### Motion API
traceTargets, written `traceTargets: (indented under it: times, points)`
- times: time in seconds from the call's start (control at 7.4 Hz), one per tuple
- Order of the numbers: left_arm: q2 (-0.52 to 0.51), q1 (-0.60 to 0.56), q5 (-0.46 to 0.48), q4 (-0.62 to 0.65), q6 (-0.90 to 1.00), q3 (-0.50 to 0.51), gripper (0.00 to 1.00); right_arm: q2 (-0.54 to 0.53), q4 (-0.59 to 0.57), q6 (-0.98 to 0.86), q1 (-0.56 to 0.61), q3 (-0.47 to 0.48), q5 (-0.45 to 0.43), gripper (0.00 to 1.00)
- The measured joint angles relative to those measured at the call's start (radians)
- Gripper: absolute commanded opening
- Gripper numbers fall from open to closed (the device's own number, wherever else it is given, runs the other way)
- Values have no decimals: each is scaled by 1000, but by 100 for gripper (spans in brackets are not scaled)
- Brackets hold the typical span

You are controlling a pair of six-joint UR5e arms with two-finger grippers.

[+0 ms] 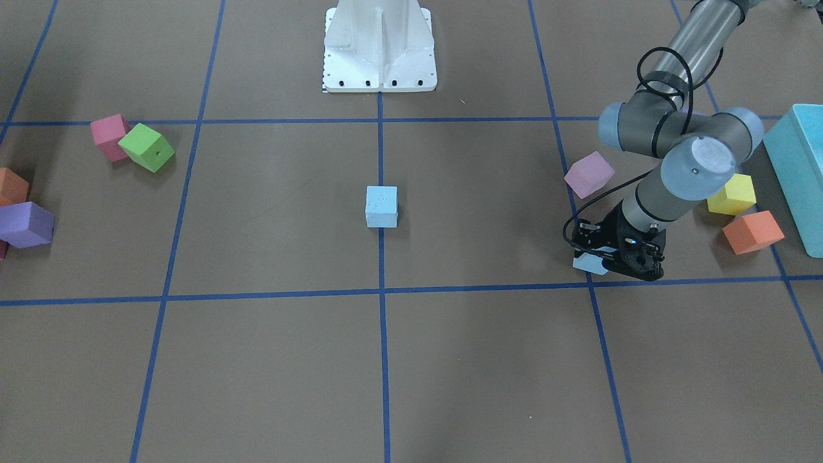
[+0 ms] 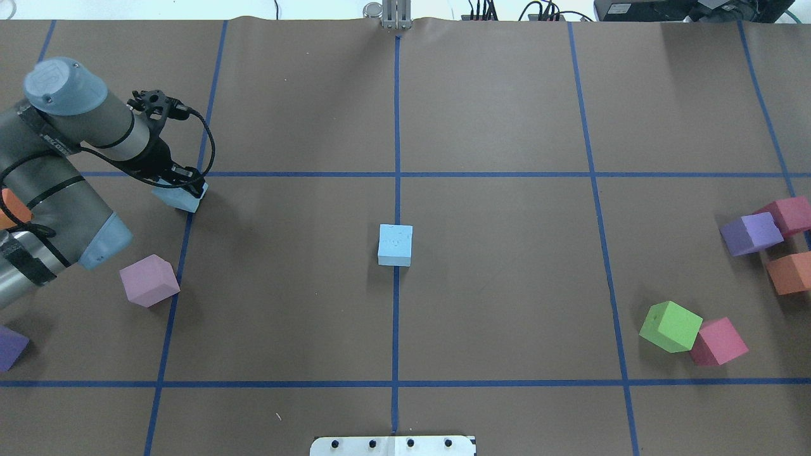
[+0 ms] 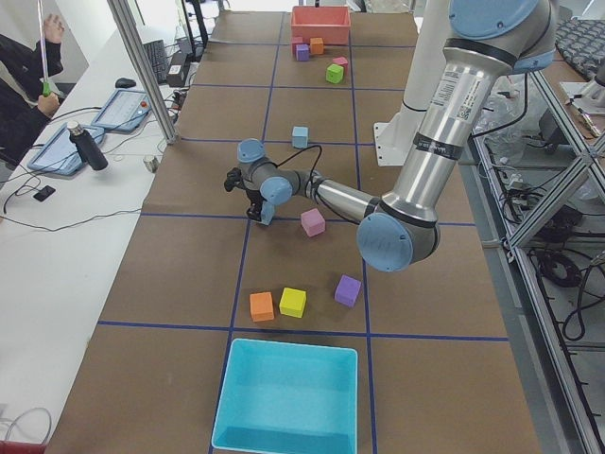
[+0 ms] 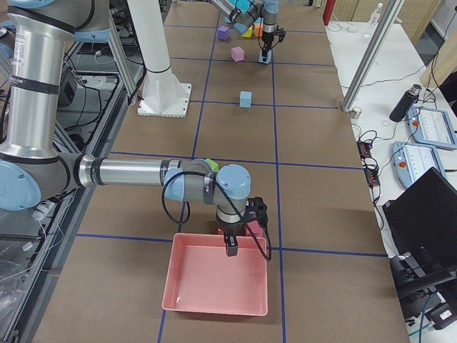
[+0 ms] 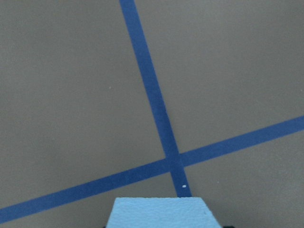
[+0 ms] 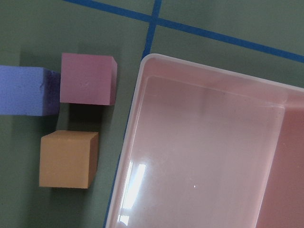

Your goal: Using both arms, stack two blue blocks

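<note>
One pale blue block sits alone at the table's centre on the blue line, also in the front view. My left gripper is down at the table on the left side, shut on the second blue block, which shows under the black fingers in the front view and at the bottom of the left wrist view. My right gripper shows only in the exterior right view, hanging over the pink tray. It is open.
A lilac cube lies close to the left arm. Yellow and orange cubes and a teal box lie beyond it. Green, red and purple cubes sit at the right. The white pedestal stands mid-table.
</note>
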Motion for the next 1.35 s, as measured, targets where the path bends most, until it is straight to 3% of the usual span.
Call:
traceTargets:
  times: [0.27, 0.54, 0.95, 1.35]
  points:
    - [-103, 16, 9, 221, -94, -99, 2, 0, 0, 0, 0, 1, 0, 100]
    - [-251, 117, 59, 383, -331, -150, 2, 0, 0, 0, 0, 1, 0, 100]
    - [-482, 271, 143, 418, -616, -42, 2, 0, 0, 0, 0, 0, 0, 100]
    - [-551, 356, 226, 412, -662, 27, 3, 0, 1, 0, 0, 1, 0, 100]
